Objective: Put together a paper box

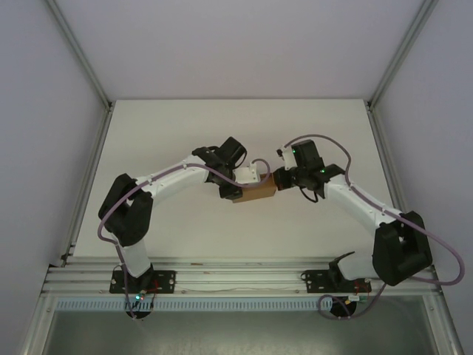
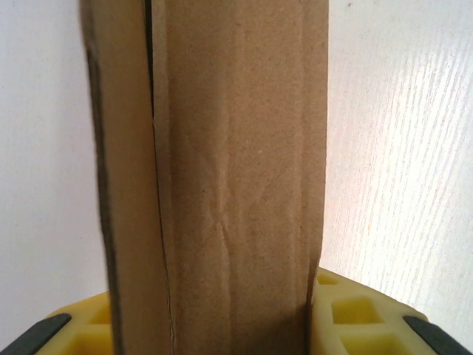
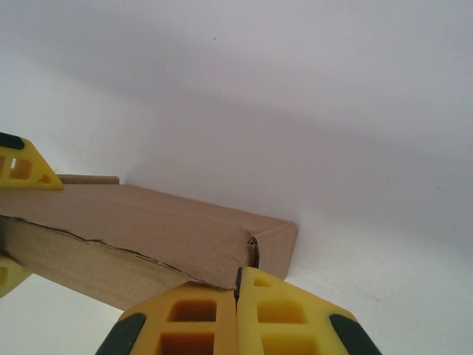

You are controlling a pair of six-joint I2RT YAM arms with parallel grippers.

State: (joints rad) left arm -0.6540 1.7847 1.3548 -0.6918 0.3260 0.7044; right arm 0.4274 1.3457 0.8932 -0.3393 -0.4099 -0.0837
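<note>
- The paper box is a small, folded brown carton near the middle of the white worktop, between the two arms.
- From above, its long axis runs left to right, with the right end tilted slightly toward the far side.
- The left gripper takes the box's left end. In the left wrist view the box runs straight away from the camera, set between the yellow fingers, so these jaws are clamped on its sides. A long seam runs lengthwise along its upper face.
- The right gripper meets the right end of the box.
- In the right wrist view the box lies slantwise, with a ragged flap edge along its near side.
- The right gripper's pads are pressed together with only a thin seam between them. The box's corner reaches the top of that seam, and whether card is nipped there cannot be told.
- Whether the box rests on the worktop or is lifted off it cannot be told.
- Bare worktop lies on every side of the box, well apart from the side rail and the near rail.
</note>
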